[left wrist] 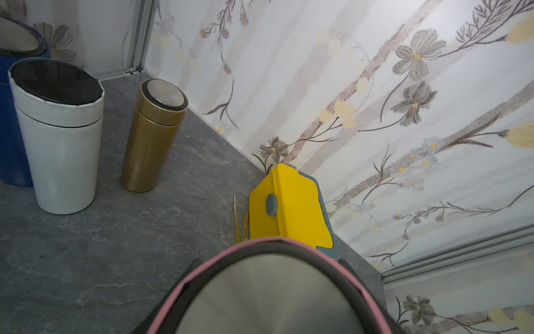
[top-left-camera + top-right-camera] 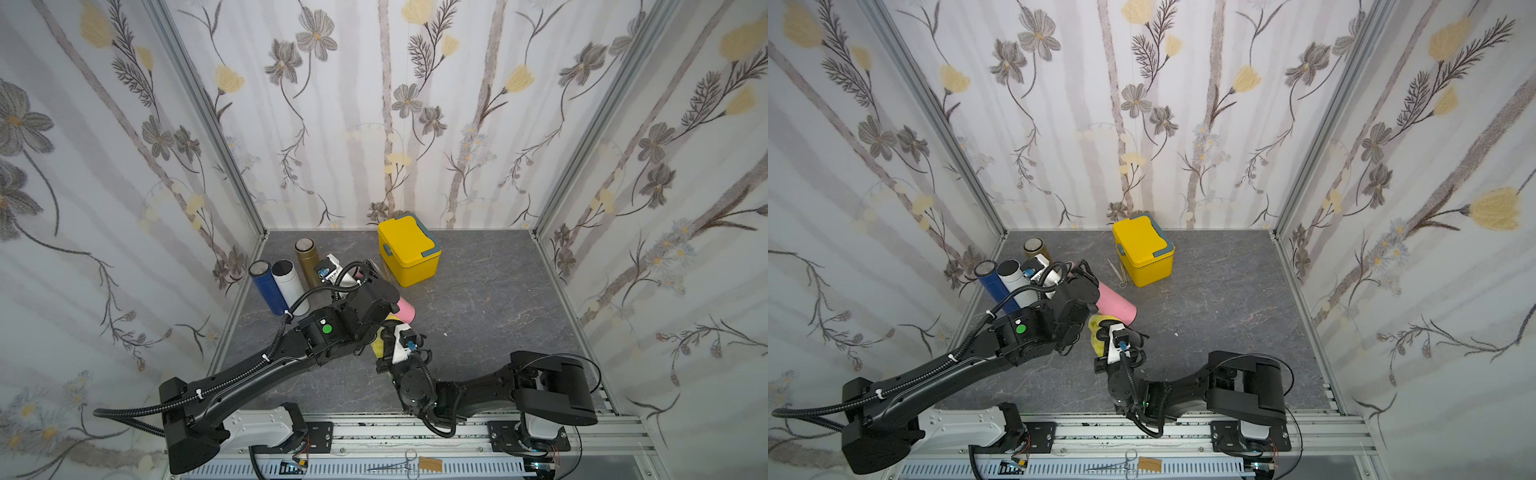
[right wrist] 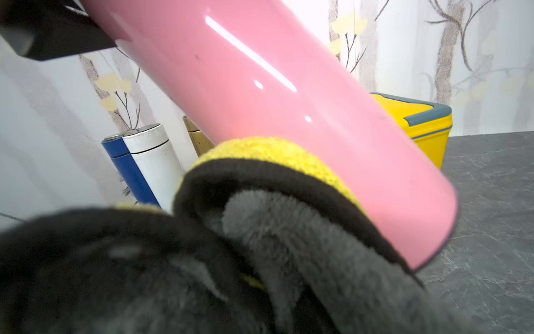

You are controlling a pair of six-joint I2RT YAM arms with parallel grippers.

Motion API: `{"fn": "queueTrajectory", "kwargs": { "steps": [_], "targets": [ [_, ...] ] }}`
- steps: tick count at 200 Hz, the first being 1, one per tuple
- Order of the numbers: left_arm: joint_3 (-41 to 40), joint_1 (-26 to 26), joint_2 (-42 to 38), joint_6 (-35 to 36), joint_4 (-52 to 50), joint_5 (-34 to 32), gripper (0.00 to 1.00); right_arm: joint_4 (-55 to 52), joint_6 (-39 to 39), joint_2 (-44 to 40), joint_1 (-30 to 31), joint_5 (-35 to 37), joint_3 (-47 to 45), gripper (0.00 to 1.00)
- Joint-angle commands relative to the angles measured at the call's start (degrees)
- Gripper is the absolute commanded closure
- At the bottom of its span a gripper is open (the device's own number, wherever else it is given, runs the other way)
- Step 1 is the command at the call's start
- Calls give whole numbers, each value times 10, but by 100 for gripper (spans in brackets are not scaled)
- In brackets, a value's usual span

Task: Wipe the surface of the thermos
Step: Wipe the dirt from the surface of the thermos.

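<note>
Two grippers of mine meet at the pink thermos [image 2: 1116,304], which lies tilted over the middle of the tabletop [image 2: 498,291]. My left gripper [image 2: 1084,272] is clamped around its cap end, the black fingers [image 1: 194,267] showing on either side of the steel lid in the left wrist view. The base slants down toward the front; I cannot tell whether it touches the tabletop. My right gripper [image 2: 1102,330] is closed on a yellow and grey cloth [image 3: 260,156], and the cloth's yellow edge presses against the underside of the pink body near the base. In both top views my left forearm and wrist cover the upper part of the thermos, and the bunched cloth fills the lower part of the right wrist view, hiding my right fingers. Three more thermoses stand upright to the left of my left gripper toward the back left corner: blue [image 2: 266,291] and white [image 2: 291,289] touching side by side, gold [image 1: 153,136] just beyond them. Toward the back wall sits a yellow box [image 2: 1142,253] with grey-blue trim, with thin metal tools [image 2: 1117,272] lying just beside it, between the box and the thermos.
</note>
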Motion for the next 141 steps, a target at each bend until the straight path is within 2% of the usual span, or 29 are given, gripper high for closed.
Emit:
{"fn": "queueTrajectory", "kwargs": {
  "steps": [1,26,53,86,141],
  "targets": [
    [-8,0,1,123,91,19,100,-23,45,-60,-1,-57,-1,100],
    [-42,1,-9,230,186,66,100,-91,57,-114,-2,-140,34,100],
    [-114,1,-45,359,326,157,100,-83,93,-127,-11,-160,-5,100],
    [-154,6,-81,415,380,219,100,-48,183,-106,-31,-170,-92,100],
    [-199,12,-81,509,468,290,100,-93,128,-205,-31,-198,-63,100]
  ]
}}
